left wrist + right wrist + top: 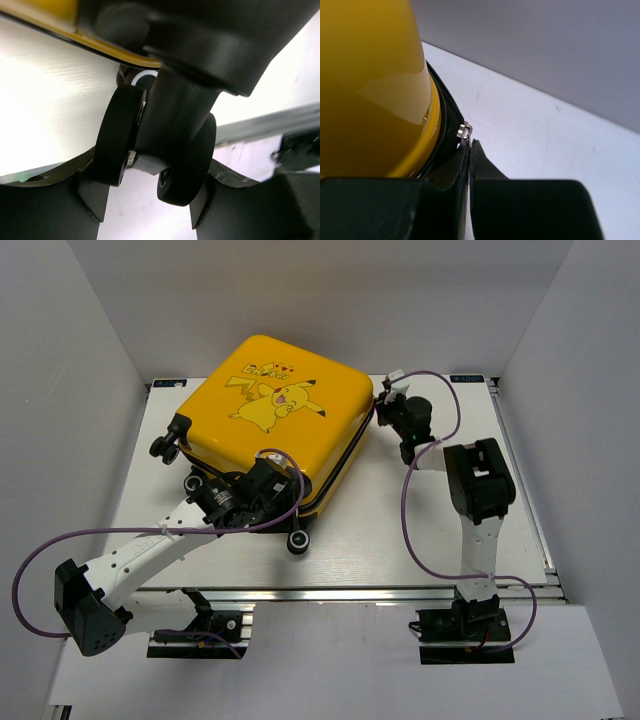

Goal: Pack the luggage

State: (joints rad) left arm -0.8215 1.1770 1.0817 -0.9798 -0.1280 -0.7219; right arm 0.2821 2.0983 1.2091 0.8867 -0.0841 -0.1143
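Gripping one caster (165, 135) of one luggage (275, 405), left end effector (146, 206); right end effector (470, 150) closed.

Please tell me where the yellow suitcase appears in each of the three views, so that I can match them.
Top external: the suitcase lies closed, upper centre-left.
Left wrist: the suitcase shows only as a yellow edge, top left; its caster wheel sits between the left gripper fingers.
Right wrist: the suitcase fills the left half.
Shared landmark: the white table beneath it.
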